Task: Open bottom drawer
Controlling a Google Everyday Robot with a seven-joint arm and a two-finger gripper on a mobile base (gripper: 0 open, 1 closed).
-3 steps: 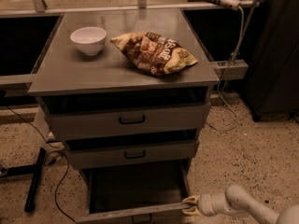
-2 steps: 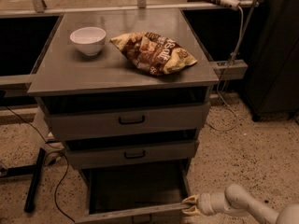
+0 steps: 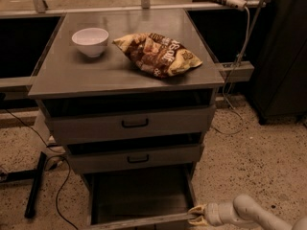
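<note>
Bottom drawer (image 3: 139,198) stands well out from under the mid drawer (image 3: 136,158), its front panel running left from the gripper (image 3: 197,215), which sits at the panel's right end, touching it. Pincer width: cannot tell. Top drawer (image 3: 132,123) higher up, pushed in. Bowl (image 3: 90,41) and snack bag (image 3: 158,53) far above on the cabinet top (image 3: 72,75). Judgement: a corner pull may rack the drawer; draw straight back, slow and level
</note>
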